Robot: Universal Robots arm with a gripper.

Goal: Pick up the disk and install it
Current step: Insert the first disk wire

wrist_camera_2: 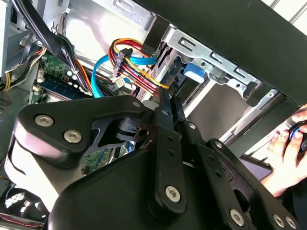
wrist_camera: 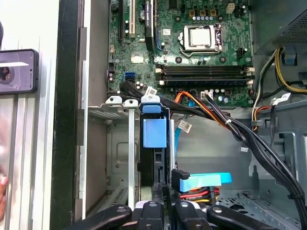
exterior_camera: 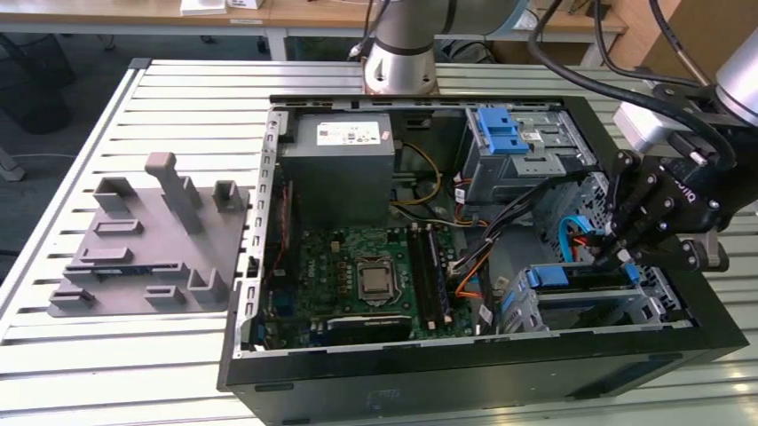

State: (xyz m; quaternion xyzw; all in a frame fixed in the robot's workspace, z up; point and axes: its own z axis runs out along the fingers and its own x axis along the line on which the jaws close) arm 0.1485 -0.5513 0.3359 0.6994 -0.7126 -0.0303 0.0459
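Disk — mostly hidden in its bay

— What does the open computer case stand on?

— A pale slatted metal table. Beside the case, toward the exterior view's left, a grey fixture plate with upright blocks lies on the same slats.

— And past the table?

— Beyond the table's far edge runs a wooden desk on white legs. Off that far corner, toward the exterior view's left, a dark mesh bin sits on grey floor. Cardboard-brown surfaces stand behind the case. The light is even.
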